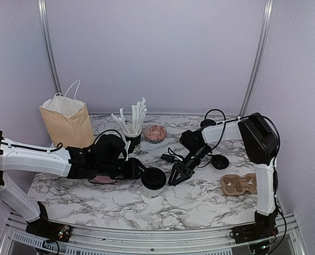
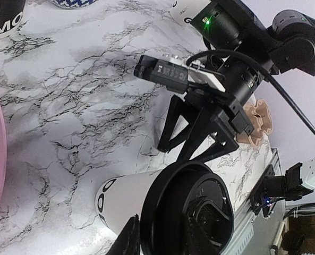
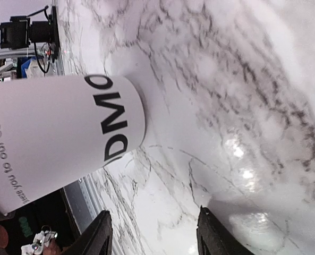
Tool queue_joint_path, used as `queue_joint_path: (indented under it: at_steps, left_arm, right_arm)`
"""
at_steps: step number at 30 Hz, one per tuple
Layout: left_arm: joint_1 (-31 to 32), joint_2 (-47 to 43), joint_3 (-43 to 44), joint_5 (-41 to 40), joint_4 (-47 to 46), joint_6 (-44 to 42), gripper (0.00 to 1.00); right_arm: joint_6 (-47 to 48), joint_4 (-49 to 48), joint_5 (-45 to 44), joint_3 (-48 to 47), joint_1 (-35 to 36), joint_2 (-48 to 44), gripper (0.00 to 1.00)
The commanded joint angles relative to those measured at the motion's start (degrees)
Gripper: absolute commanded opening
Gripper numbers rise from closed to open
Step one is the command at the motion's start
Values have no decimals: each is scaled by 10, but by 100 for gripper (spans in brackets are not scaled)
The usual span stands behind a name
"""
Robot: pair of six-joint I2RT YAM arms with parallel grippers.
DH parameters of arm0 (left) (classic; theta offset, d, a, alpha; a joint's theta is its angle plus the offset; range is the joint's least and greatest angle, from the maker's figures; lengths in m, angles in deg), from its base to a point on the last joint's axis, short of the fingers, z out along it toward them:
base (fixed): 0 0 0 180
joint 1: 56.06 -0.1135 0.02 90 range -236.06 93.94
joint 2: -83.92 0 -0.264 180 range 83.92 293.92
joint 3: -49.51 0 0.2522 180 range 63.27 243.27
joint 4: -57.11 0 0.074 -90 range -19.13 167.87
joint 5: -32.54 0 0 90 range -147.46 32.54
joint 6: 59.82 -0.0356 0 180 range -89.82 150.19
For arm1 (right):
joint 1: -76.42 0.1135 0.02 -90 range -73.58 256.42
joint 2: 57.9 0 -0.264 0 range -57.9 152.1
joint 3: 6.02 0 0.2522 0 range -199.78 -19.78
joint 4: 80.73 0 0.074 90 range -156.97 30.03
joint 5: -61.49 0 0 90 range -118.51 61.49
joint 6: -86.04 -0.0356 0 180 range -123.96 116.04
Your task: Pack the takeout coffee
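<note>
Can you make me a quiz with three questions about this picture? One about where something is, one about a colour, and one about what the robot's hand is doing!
1. Where does the paper bag stand?
A) at the back left of the table
B) at the front right
C) in the middle

2. What colour is the lid on the takeout coffee?
A) white
B) black
C) red

3. What is the right gripper doing?
A) pinching a straw
B) lifting the bag
C) open, holding nothing

Answers:
1 A, the bag sits in the far left corner.
2 B, a black disc caps the white cup.
3 C, its jaws stand apart with only bare marble between them.
</note>
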Motion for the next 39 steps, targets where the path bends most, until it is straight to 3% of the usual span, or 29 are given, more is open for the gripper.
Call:
queue_joint_path:
  at_steps: [1, 6, 11, 20, 28, 39]
  left_arm:
    - [4, -10, 6, -6, 61, -32, 29]
    - [4, -37, 22, -30, 86, -41, 48]
    - [-3, -86, 19, -91, 107, -42, 53]
    - [-37, -69, 3, -28, 66, -18, 35]
    - [-37, -45, -18, 48, 14, 12, 34]
    - [-37, -35, -25, 43, 13, 13, 27]
  right_arm:
    - [44, 11, 17, -45, -5, -30, 53]
    - [70, 24, 13, -31, -6, -70, 54]
    - [79, 21, -16, -8, -6, -118, 56]
    - [95, 46, -13, -21, 27, -137, 60]
    - [94, 60, 5, -50, 44, -94, 59]
    - [97, 71, 27, -80, 45, -60, 58]
